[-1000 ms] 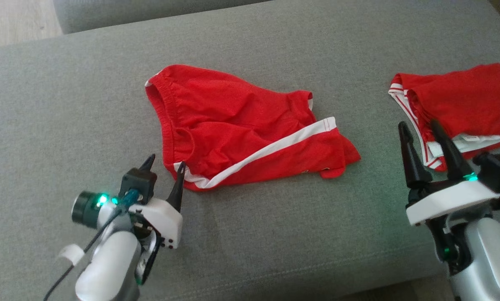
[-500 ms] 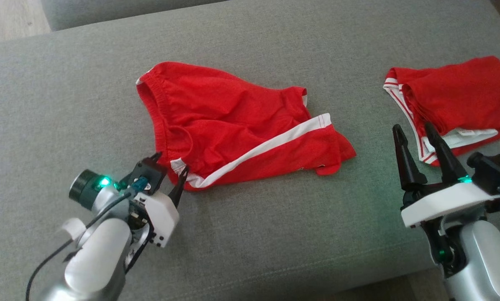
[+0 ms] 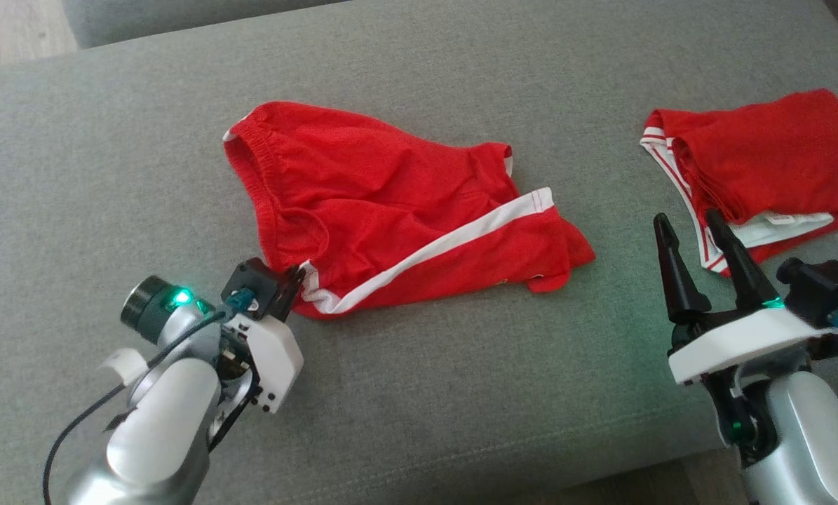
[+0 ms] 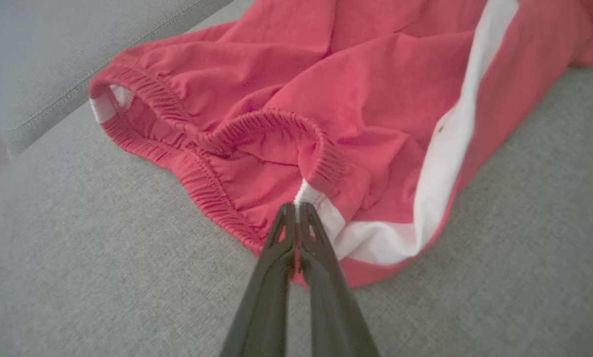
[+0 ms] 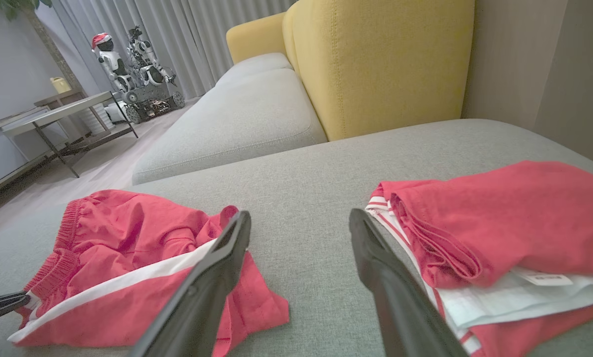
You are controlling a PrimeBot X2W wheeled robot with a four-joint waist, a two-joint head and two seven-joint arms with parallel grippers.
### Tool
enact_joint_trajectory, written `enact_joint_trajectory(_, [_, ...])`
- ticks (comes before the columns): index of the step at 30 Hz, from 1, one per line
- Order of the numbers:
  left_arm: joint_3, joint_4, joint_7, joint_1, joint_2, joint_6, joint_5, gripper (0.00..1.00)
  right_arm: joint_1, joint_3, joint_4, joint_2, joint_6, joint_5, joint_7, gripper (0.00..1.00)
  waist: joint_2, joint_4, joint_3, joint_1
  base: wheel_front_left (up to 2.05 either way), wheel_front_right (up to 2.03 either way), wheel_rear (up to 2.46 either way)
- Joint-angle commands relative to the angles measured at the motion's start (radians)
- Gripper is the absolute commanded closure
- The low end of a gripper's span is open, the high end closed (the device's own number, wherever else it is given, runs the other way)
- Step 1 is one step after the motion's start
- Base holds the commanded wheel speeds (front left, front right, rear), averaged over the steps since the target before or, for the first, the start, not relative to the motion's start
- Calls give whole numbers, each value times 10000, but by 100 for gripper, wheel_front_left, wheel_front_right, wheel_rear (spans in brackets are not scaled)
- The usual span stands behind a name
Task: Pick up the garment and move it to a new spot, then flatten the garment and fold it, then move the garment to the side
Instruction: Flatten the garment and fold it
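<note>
At the left, the left gripper [image 4: 296,214] is clenched on the red shorts [image 3: 390,210], its fingertips [image 4: 276,248] pinching the elastic waistband [image 4: 321,148] right where the white stripe [image 3: 433,252] ends. The shorts lie rumpled in the middle of the grey sofa cushion [image 3: 461,407], waistband to the left, legs to the right. Farther right, the right gripper [image 3: 687,221] hovers with its fingers spread apart, grasping nothing. Just beyond it, near the cushion's right edge, lies a second red garment [image 3: 769,154], folded, well apart from the shorts.
</note>
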State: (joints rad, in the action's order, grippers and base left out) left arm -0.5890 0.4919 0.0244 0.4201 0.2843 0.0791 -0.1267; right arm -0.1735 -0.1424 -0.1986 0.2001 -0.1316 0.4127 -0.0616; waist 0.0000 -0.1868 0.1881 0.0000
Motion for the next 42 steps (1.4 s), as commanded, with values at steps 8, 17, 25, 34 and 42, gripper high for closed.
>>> enact_joint_trajectory(8, [929,-753,-570,270,-118,-574,-743,100,-721,-626,283,327,9,-42,183,0,0,395,-251,0,0,0,0])
enact_joint_trajectory(17, [1326,-1485,-879,57,-471,-1165,-1194,100,-1921,-1551,-492,789,9,2655,2273,0,0,913,-135,0,0,0,0])
enact_joint_trajectory(25, [1232,-1566,-968,269,-649,-1294,-1207,100,-3046,-2945,-1732,2038,9,3003,2892,0,0,1219,200,0,0,0,0])
enact_joint_trajectory(34, [1060,-1409,-1049,484,-777,-1303,-1213,100,-3905,-5012,-2391,2789,9,3782,2545,0,0,1401,423,0,0,0,0])
enact_joint_trajectory(42, [966,-1333,-1085,601,-815,-1319,-1236,100,-4460,-6063,-2911,3025,9,4268,2101,0,0,1485,532,0,0,0,0])
